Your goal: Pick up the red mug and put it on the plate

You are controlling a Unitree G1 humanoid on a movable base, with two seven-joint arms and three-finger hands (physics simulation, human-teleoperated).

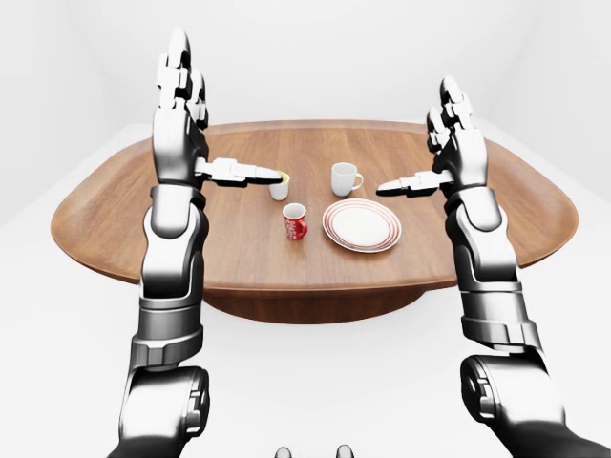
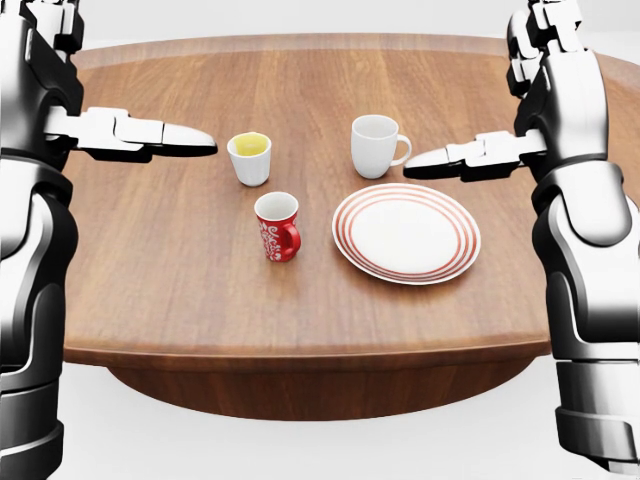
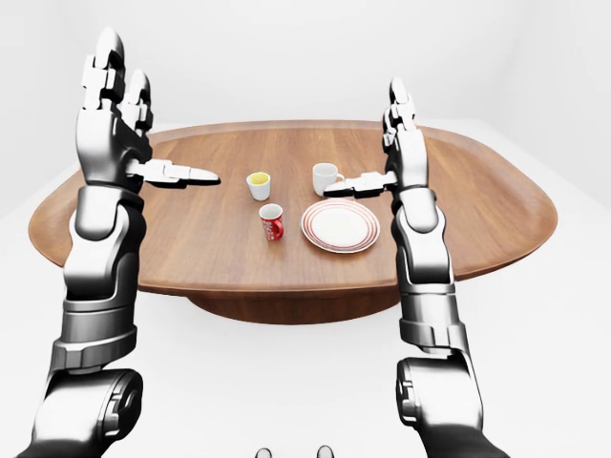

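Observation:
The red mug (image 2: 277, 226) with white print stands upright on the wooden table (image 2: 180, 290), handle to the right. The white plate with red rings (image 2: 406, 232) lies just right of it, apart from it. My left hand (image 2: 70, 90) is raised at the left, fingers spread open, thumb pointing right, well above and left of the mug. My right hand (image 2: 530, 100) is raised at the right, open, thumb pointing left above the plate's top right edge. Both hands are empty.
A small white cup with yellow contents (image 2: 249, 158) stands above the red mug in the head view. A white mug (image 2: 375, 145) stands above the plate. The table is oval, on a central pedestal, with white floor around it.

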